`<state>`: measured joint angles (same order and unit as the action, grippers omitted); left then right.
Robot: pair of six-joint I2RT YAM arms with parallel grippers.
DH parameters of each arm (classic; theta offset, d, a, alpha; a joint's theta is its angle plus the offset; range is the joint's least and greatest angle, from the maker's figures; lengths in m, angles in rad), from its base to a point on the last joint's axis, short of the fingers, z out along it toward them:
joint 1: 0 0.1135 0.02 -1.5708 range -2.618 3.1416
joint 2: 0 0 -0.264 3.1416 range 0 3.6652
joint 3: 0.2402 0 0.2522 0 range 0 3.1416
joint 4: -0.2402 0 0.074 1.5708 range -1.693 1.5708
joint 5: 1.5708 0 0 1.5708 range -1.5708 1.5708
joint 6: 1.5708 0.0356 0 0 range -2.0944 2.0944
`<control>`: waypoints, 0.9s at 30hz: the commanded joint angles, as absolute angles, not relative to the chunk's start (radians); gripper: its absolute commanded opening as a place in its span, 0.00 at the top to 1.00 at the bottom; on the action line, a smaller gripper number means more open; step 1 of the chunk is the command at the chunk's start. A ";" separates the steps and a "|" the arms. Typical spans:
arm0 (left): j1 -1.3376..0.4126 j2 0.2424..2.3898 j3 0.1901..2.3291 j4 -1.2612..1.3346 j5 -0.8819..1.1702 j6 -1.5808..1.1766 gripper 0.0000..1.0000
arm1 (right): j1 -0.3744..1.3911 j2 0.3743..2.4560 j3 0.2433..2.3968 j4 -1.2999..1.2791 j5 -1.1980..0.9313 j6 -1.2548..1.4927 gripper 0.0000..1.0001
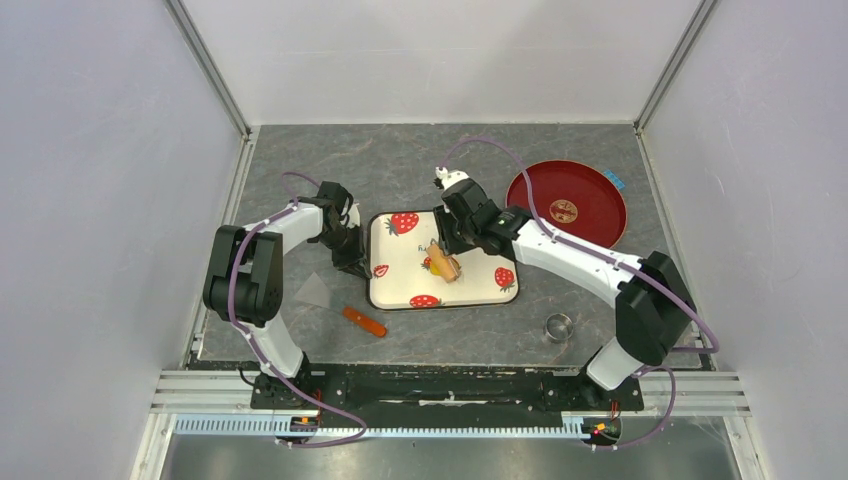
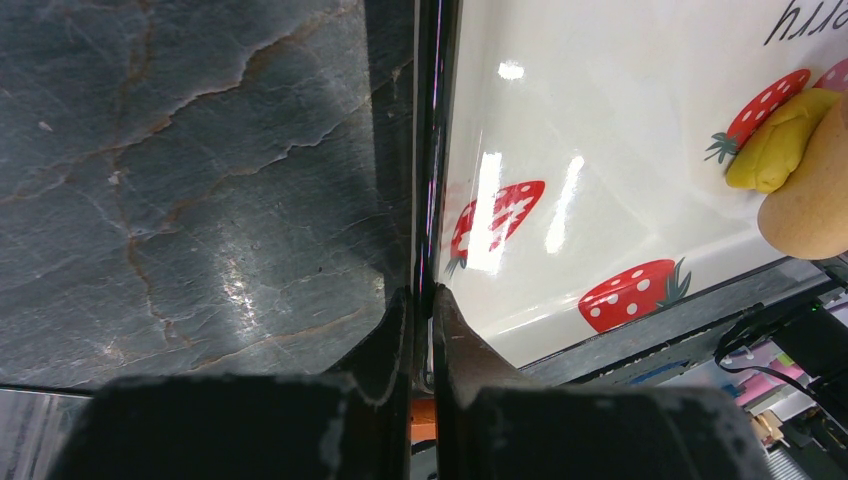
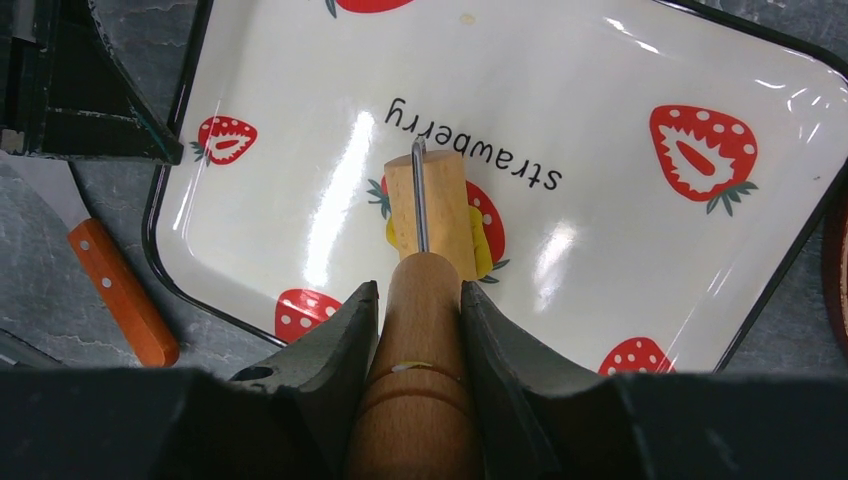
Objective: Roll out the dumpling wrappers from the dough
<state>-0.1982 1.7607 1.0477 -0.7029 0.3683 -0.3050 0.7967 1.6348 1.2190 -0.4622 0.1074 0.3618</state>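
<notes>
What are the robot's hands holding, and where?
The right fingers hold the wooden roller by its handle. The left fingers pinch the tray by its left rim.

Bright, even overhead light fills the scene, leaving only faint, soft shadows on the dark stone table [image 1: 420,160]. In both wrist views white glare streaks the glossy tray [image 3: 620,130]. The wooden roller [image 2: 812,200] blurs near the right lens, and the nearest foreground falls black and unfocused.

dough [image 3: 484,248] mostly hidden
We're seeing only a yellow sliver beside the roller [image 3: 440,210] covering it; in the left wrist view the edge is cropping that roller.
</notes>
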 commanded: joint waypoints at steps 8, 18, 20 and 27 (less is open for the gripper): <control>-0.226 1.807 1.042 -0.683 0.385 -0.282 0.98 | 0.891 1.786 1.075 -0.575 -0.232 0.504 1.00; -0.227 1.807 1.042 -0.687 0.384 -0.281 0.98 | 0.890 1.792 1.100 -0.612 -0.159 0.497 1.00; -0.227 1.807 1.042 -0.687 0.384 -0.281 0.98 | 0.891 1.789 1.123 -0.624 -0.146 0.495 1.00; -0.227 1.804 1.042 -0.687 0.381 -0.281 0.98 | 0.855 1.754 1.192 -0.656 -0.117 0.490 1.00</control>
<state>-0.2222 1.7741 1.0477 -0.7280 0.4099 -0.3035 0.8665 1.7161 1.2152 -0.3565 -0.1818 0.5411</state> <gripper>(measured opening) 0.108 0.346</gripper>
